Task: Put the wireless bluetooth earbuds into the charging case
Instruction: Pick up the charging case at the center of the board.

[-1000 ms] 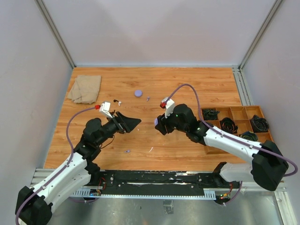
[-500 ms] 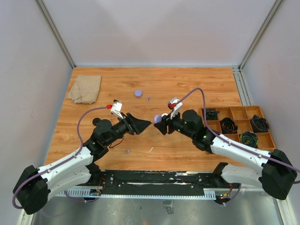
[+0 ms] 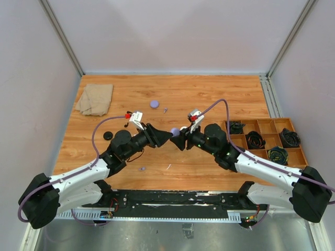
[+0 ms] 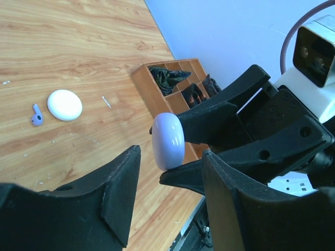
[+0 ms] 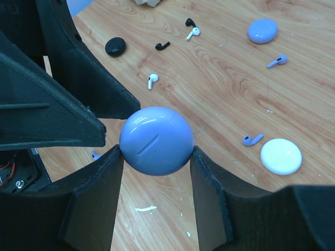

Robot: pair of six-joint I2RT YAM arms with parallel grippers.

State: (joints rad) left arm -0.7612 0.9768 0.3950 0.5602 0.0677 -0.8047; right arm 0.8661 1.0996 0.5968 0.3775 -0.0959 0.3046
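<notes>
My right gripper (image 5: 156,152) is shut on a pale purple round charging case (image 5: 156,140), held above the table (image 3: 175,133). My left gripper (image 4: 170,157) faces it, open, its fingers either side of the case (image 4: 168,140) without touching it. Loose earbuds lie on the wood: a white one (image 5: 152,80), a black one (image 5: 163,45), a black and white pair (image 5: 191,29), and pale purple ones (image 5: 277,60) (image 5: 253,139). One more purple earbud (image 3: 142,168) lies near the front.
A white round case (image 5: 281,156), a purple case (image 3: 154,104) and a black case (image 3: 108,136) lie on the table. A beige cloth (image 3: 95,99) sits at the back left. A wooden divided tray (image 3: 264,125) with cables stands at the right.
My left arm has reached right until its fingertips meet the held case, and its jaws have narrowed. The right gripper lifted slightly, still holding the case.
</notes>
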